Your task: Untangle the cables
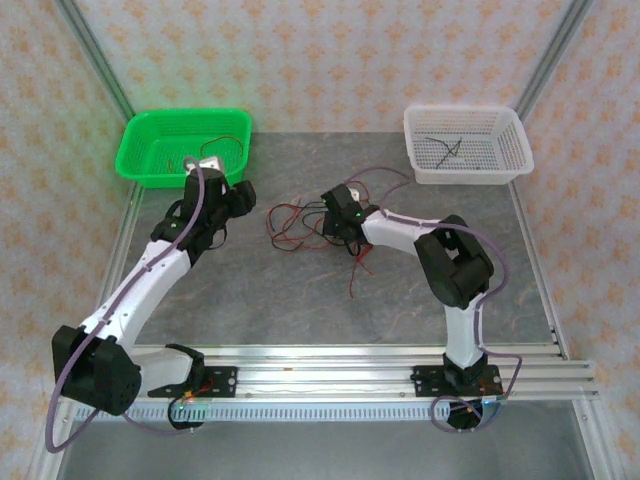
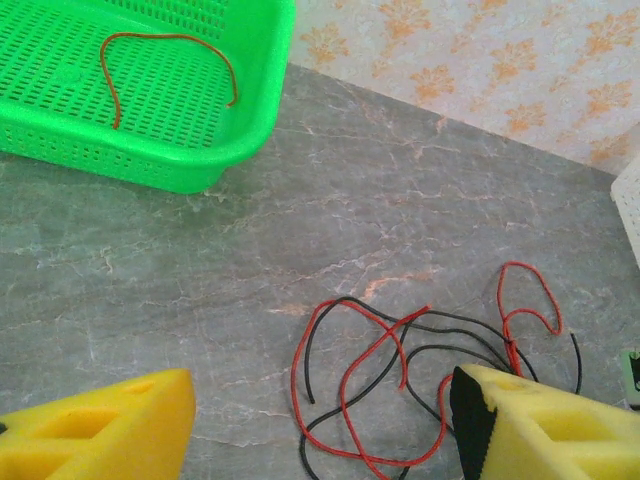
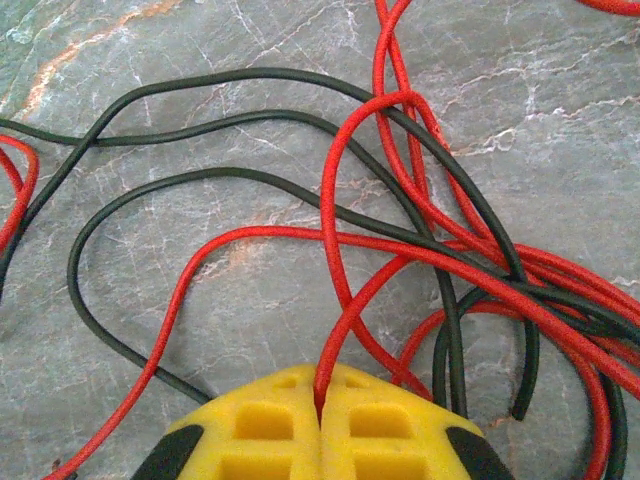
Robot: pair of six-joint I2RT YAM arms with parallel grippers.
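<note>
Cables [image 1: 300, 222] are sitting in one messy pile around the middle of the table [image 1: 250, 290]. From the top view we'd say the pile's long axis runs roughly 9 to 3 o'clock, with one loose red tail [image 1: 352, 280] trailing off toward 6. Green basket [image 1: 140, 170] is up at 10 o'clock with a single red cable [image 2: 160, 35] in it, arched, both ends pointing toward 6 in the left wrist view. White basket [image 1: 425, 172] sits at 2 o'clock with a black cable [image 1: 445, 150] inside, too thin for us to read its shape.

Right gripper [image 3: 320, 415] is down on the 3 o'clock end of the pile, pads pressed together. A red strand [image 3: 328, 365] runs straight into the seam, so we're calling it pinched. Left gripper [image 2: 320, 415] hangs near the 9 o'clock side, jaws wide apart.

Hard bits: the right gripper covers that end of the pile from above, the left wrist's right-hand pad [image 2: 540, 430] hides a chunk, and the right wrist view cuts most strands off at the edges. We can't count them or sort over from under.
</note>
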